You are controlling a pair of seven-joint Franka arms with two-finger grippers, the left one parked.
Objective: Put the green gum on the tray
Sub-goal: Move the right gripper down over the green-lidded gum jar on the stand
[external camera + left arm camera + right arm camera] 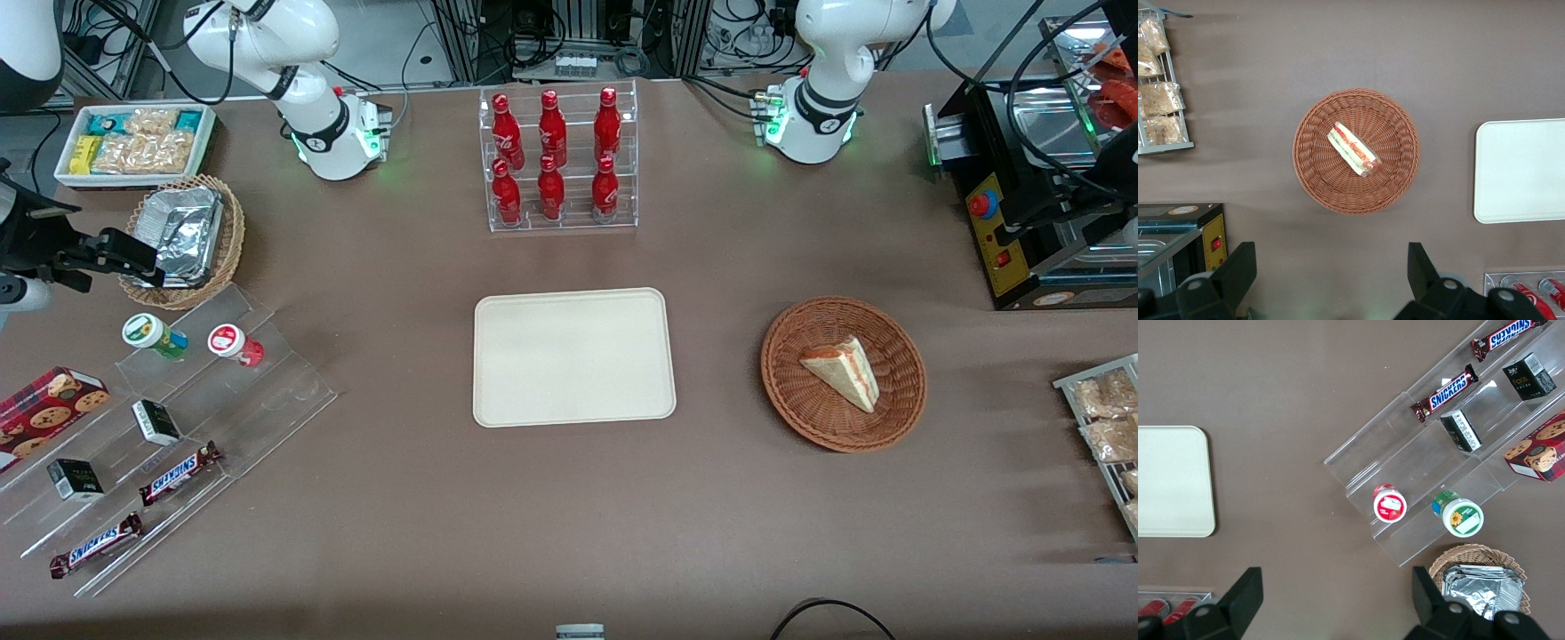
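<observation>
The green gum (153, 335) (1461, 517) stands upright on the top step of a clear stepped stand (267, 391), beside a red-lidded bottle (233, 343) (1389, 505). The cream tray (573, 356) (1171, 480) (1521, 170) lies flat and bare at the table's middle. My right gripper (124, 258) (1336, 593) hangs open, high above the table at the working arm's end, with nothing between its fingers. It is nearer to the front camera than the green gum and touches nothing.
The stand also holds Snickers bars (178, 472), small black boxes (156, 421) and a cookie box (49, 404). A foil pan in a wicker basket (182, 236), a white snack bin (133, 142), a cola bottle rack (558, 160) and a sandwich basket (843, 373) stand around the tray.
</observation>
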